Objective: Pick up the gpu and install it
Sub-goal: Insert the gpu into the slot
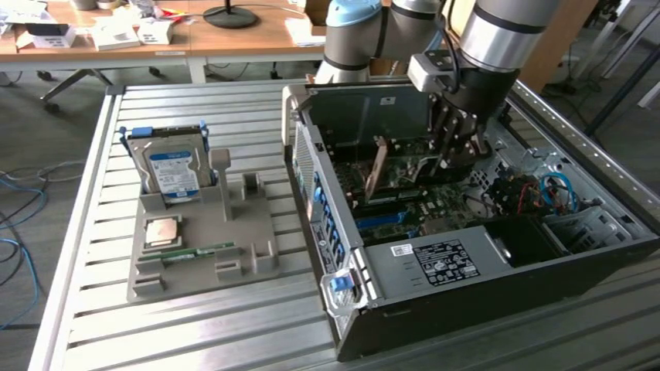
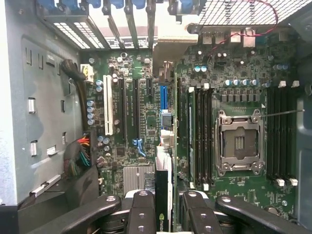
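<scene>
One slight tilt and we risk jamming: the gripper (image 2: pixel 168 214) pinches the gpu (image 2: pixel 162 195) edge-on over the motherboard slots (image 2: pixel 134 107).

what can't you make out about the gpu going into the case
Wrist view: whether the gpu touches the motherboard; seen edge-on, the card covers what lies under it.
Wrist view: the pincer beyond its fingers; cut off by the picture's edge.
Exterior view: where the pincer meets the card; too small to tell.
Exterior view: print on the dark label; too small.
</scene>
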